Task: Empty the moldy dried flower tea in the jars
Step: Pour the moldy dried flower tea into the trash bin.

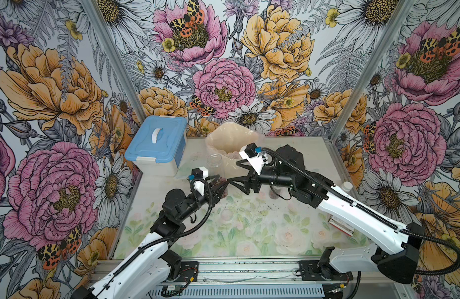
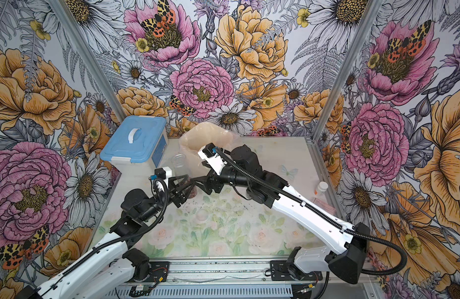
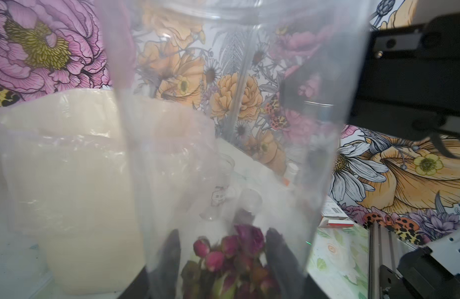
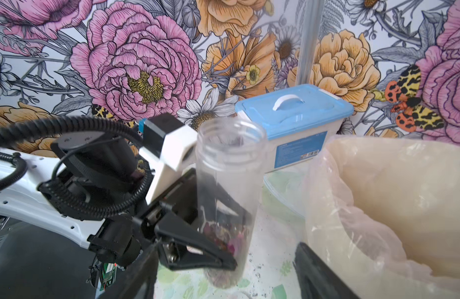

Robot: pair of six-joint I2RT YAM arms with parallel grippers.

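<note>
Near the bagged bin (image 4: 391, 181), left jaws tight on the lidless jar (image 4: 227, 160); right jaws wide, empty.

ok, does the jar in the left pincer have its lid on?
No, the jar shows a bare threaded mouth with no lid on it, and dried buds lie at its bottom.

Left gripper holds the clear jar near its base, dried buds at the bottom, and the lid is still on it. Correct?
Not quite: the jar is uncapped; the right wrist view shows its threaded mouth open. The left gripper does hold it near its base, dried buds at the bottom.
</note>
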